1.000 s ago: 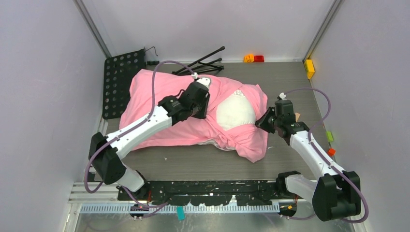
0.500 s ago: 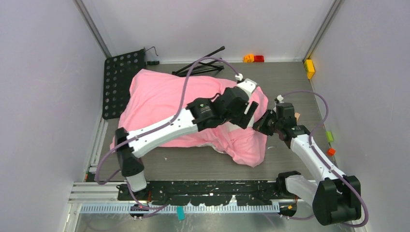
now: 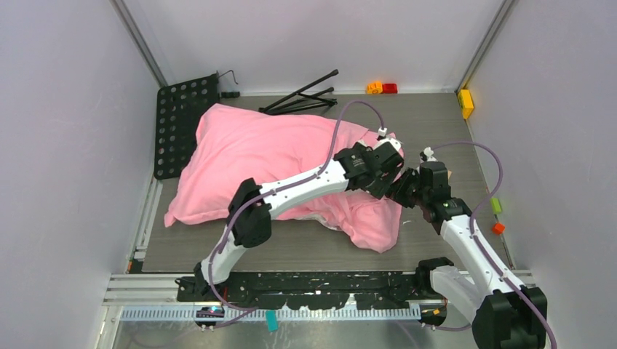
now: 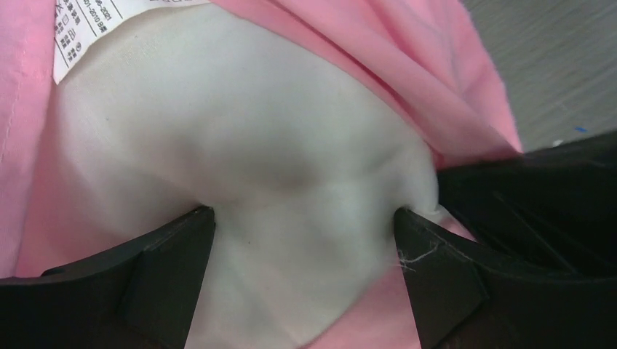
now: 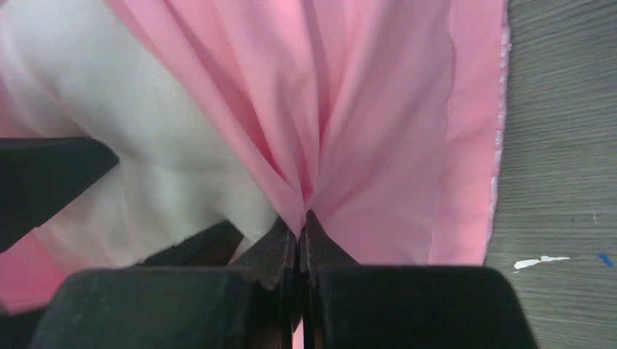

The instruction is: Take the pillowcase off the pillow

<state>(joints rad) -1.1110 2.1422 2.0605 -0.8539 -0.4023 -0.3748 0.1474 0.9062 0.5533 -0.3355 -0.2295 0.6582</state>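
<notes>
The pink pillowcase (image 3: 262, 156) lies across the table with the pillow inside. In the top view my left arm hides the white opening at the right end. My left gripper (image 3: 387, 179) is open there. In the left wrist view, white pillow (image 4: 291, 145) bulges between the wide-apart fingers (image 4: 167, 269) of that gripper (image 4: 305, 240), with pink folds around it and a printed white tag (image 4: 102, 22) at the top left. My right gripper (image 3: 402, 191) is shut on a pinch of pillowcase (image 5: 378, 131) at its fingertips (image 5: 300, 222), beside exposed pillow (image 5: 131, 145).
A black perforated plate (image 3: 185, 123) lies at the back left, and a folded black stand (image 3: 302, 94) lies behind the pillow. Small coloured blocks (image 3: 382, 88) and a yellow block (image 3: 466, 102) sit along the back. Green (image 3: 496, 205) and orange (image 3: 498, 228) pieces lie at the right edge.
My left arm swung right from the middle of the pillow to its open end, and its gripper opened wide. The right gripper kept its hold on the pink fabric and shifted slightly.
</notes>
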